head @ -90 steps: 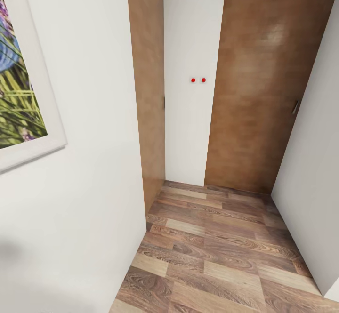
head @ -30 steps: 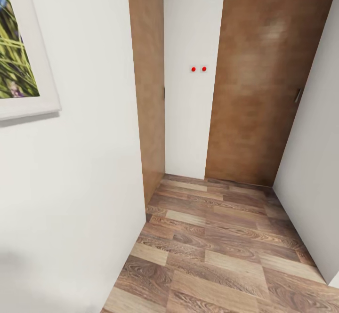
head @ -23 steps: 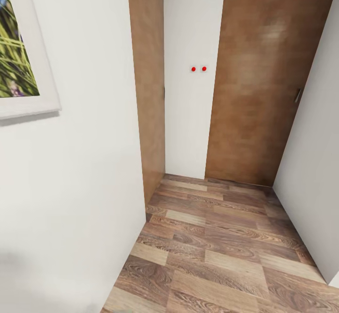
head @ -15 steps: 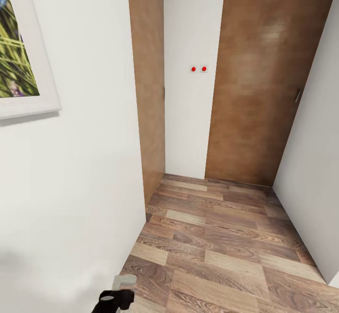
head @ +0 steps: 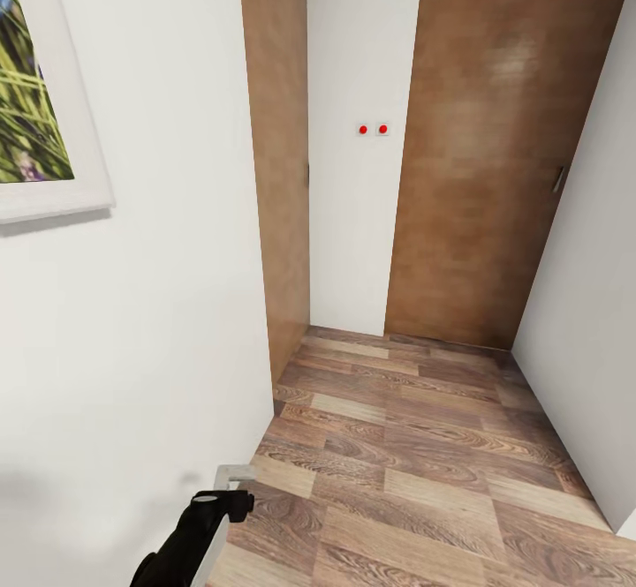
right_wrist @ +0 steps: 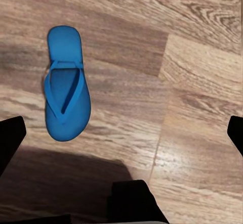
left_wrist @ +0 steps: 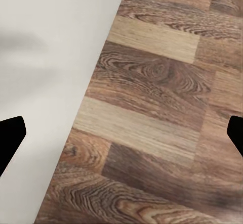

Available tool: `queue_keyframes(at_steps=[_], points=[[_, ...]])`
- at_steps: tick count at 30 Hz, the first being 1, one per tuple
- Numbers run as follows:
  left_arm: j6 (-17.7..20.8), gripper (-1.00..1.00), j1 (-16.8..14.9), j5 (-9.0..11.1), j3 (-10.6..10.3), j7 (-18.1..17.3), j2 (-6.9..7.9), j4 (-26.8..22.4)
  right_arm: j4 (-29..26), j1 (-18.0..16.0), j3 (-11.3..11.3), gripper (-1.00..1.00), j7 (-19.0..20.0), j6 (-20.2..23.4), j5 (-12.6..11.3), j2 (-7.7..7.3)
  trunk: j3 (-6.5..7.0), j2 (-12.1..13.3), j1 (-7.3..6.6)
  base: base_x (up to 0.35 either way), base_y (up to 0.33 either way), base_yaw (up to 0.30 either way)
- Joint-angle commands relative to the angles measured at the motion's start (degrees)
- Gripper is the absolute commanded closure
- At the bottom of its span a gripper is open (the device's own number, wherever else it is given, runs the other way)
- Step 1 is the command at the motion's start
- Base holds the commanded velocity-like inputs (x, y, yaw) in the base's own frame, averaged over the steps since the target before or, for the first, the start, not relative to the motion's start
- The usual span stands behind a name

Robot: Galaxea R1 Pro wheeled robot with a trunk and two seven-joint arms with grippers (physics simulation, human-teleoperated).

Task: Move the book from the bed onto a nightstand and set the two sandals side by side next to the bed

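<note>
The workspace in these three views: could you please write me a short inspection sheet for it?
Surface: wood-plank floor, bare where it shows in the head view.
Job's things: one blue sandal lying flat on the floor, strap side up, apart from the gripper.
Clutter: nothing seen.
Grippers: left gripper open over the floor beside a white wall; right gripper open, empty.
Cables: nothing seen.
Surroundings: framed picture, two brown doors, two red dots.

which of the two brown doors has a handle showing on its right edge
The wide brown door to the right of the white wall strip, carrying a small grey handle. The narrow brown door to the strip's left sits edge-on to the camera.
</note>
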Motion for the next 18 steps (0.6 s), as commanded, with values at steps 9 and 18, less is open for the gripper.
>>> queue_keyframes(at_steps=[9,18], points=[[-0.56,-1.0,-0.02,0.12,-0.37,0.15,0.03,0.05,-4.19,-0.8,0.24,-1.0,-0.96,-0.74,0.14,0.16,-0.06,-0.03,-0.01,0.0,0.0,0.0],[-1.9,-1.0,0.08,0.11,-0.42,0.48,-0.04,0.32,-10.03,-1.74,0.19,-1.0,-0.9,2.62,-0.22,0.03,-0.24,-0.43,0.21,0.0,0.0,0.0]])
